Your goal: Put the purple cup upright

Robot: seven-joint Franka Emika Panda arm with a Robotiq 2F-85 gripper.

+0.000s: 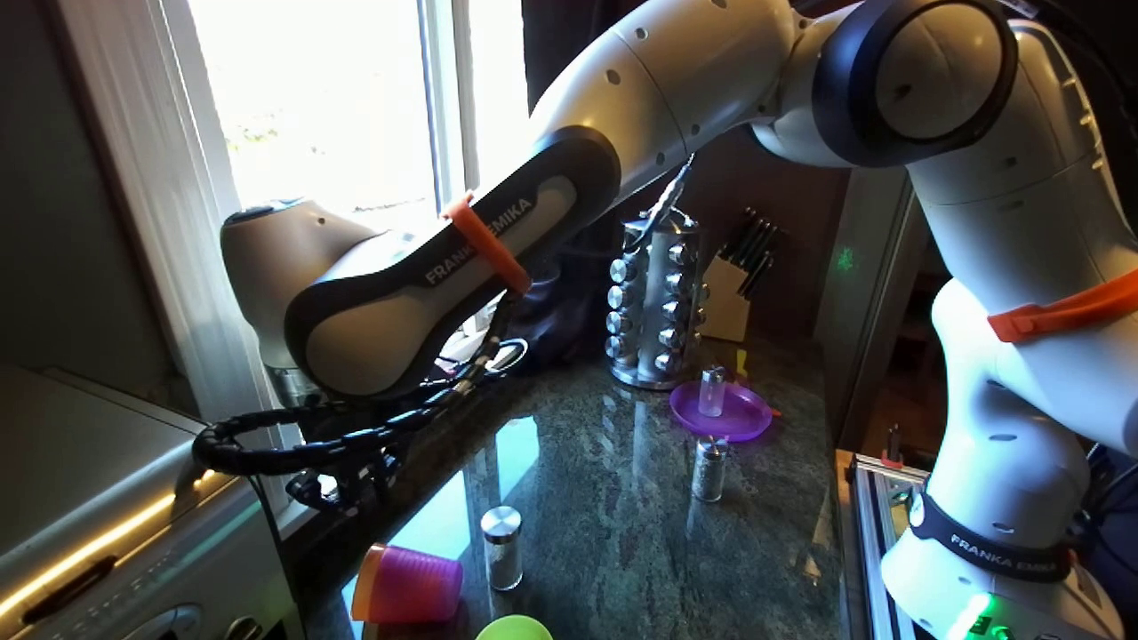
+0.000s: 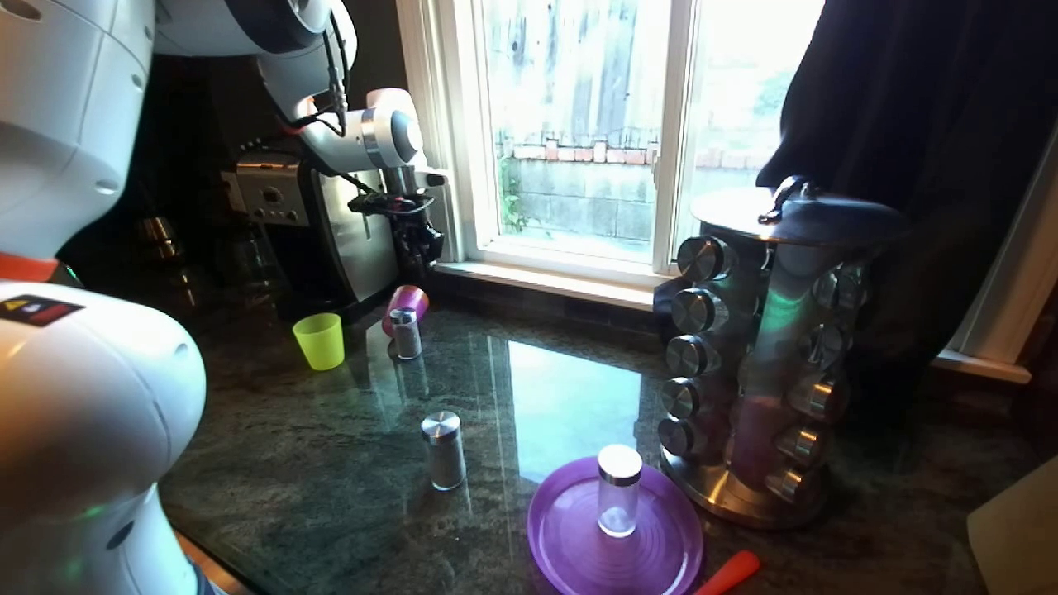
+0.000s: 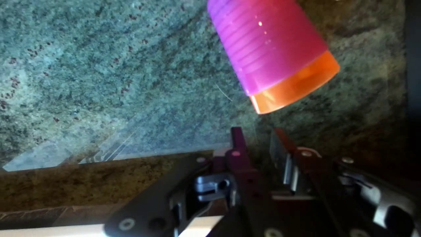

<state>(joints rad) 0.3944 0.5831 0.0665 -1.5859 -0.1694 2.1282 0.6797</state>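
Observation:
The purple cup [image 3: 269, 42] is magenta-pink and lies on its side on the dark counter. An orange band shows at its open end in the wrist view. It also shows in both exterior views [image 1: 418, 585] [image 2: 411, 300], partly behind a small jar in one of them. My gripper [image 3: 257, 129] is open with nothing between its fingers. In the wrist view its fingertips lie just beyond the cup's orange end, apart from it. In both exterior views the gripper [image 1: 342, 493] [image 2: 420, 246] hangs above the counter, higher than the cup.
A small metal-lidded jar [image 1: 503, 551] stands close beside the cup. A lime green cup [image 2: 321, 340] stands upright nearby. A coffee machine [image 2: 351, 231] and the window wall border this corner. Another jar [image 2: 444, 453], a purple plate [image 2: 554, 529] holding a jar, and a spice rack [image 2: 764, 355] stand farther off.

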